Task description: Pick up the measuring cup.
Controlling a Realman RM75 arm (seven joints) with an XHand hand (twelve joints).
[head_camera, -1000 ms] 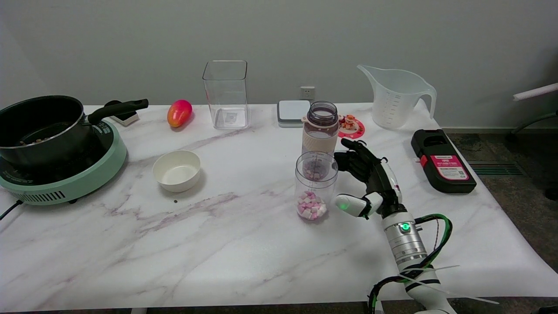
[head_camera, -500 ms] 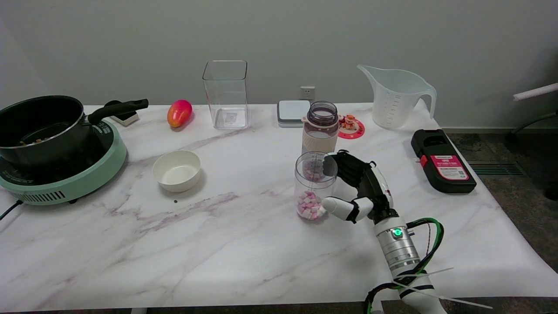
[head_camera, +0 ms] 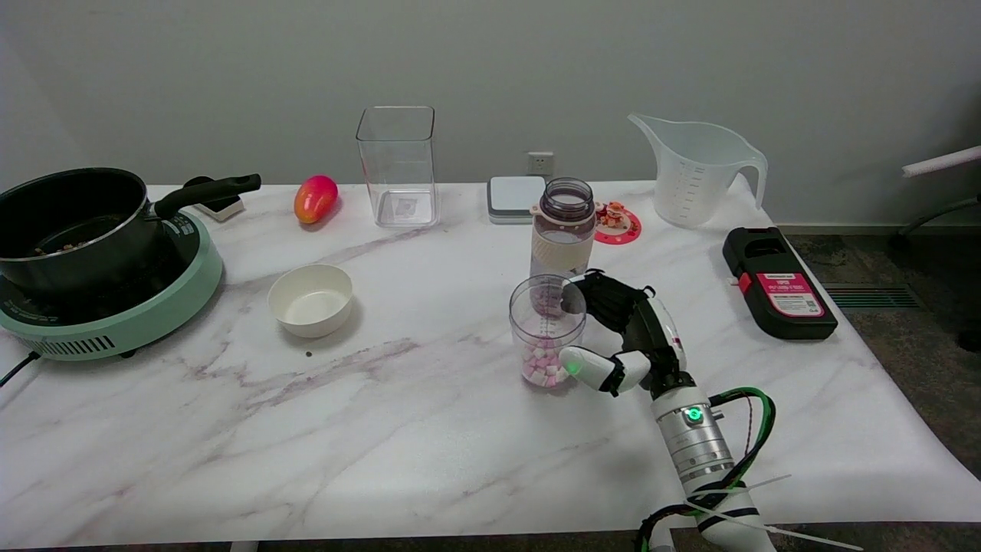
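The small clear measuring cup [head_camera: 546, 326] stands on the white marble table [head_camera: 398, 429] right of centre, with pink and white bits in its bottom. My right hand [head_camera: 625, 337] is at its right side. The black fingers [head_camera: 594, 295] curl around the cup's far side near the rim, and the white thumb [head_camera: 586, 366] presses its lower front. The hand holds the cup, which still rests on the table.
A beige-sleeved bottle [head_camera: 565, 228] stands just behind the cup. A large translucent jug [head_camera: 697, 172] and a black device [head_camera: 775, 282] are to the right. A white bowl [head_camera: 310, 300], a pot on a green cooker [head_camera: 92, 253], a clear box [head_camera: 397, 165] and a mango [head_camera: 315, 198] lie to the left.
My right hand moved left and closed around the cup, fingers behind and thumb in front. The cup slid slightly left.
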